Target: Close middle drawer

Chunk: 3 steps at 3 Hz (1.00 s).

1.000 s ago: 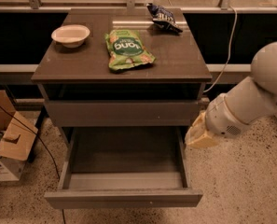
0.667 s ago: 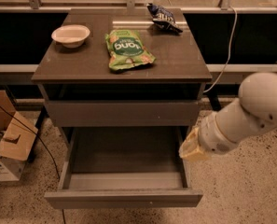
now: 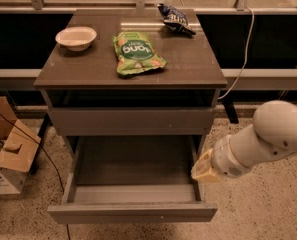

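Note:
The middle drawer stands pulled far out of the grey-brown cabinet, its dark floor bare and its plain front nearest the camera. Above it is the similar plain topmost drawer front. My gripper, tan at its tip on a white arm, comes in from the right. It sits just outside the open drawer's right side wall, about halfway along it. I cannot tell whether it touches the wall.
On the cabinet top lie a pale bowl, a green snack bag and a dark blue bag. Cardboard boxes stand on the floor at the left. A white cable hangs at the right.
The arm has swung left and down, bringing the gripper closer to the open drawer's right side. The drawer has not moved.

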{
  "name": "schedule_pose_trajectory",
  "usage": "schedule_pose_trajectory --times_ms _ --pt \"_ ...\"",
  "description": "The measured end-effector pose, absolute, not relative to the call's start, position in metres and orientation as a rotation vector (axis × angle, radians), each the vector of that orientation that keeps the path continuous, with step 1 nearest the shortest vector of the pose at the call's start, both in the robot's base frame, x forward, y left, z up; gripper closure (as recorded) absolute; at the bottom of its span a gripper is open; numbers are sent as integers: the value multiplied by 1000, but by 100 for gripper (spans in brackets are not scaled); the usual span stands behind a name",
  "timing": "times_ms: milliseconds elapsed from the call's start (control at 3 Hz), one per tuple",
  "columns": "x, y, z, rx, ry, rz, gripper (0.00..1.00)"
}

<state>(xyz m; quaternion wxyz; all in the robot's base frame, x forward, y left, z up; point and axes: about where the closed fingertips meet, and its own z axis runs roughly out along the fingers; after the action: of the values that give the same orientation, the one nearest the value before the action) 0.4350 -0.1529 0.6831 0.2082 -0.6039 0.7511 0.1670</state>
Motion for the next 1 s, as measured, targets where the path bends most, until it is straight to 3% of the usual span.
schedule_pose_trajectory --times_ms 1000 --pt "420 -134 565 -1646 2186 640 100"
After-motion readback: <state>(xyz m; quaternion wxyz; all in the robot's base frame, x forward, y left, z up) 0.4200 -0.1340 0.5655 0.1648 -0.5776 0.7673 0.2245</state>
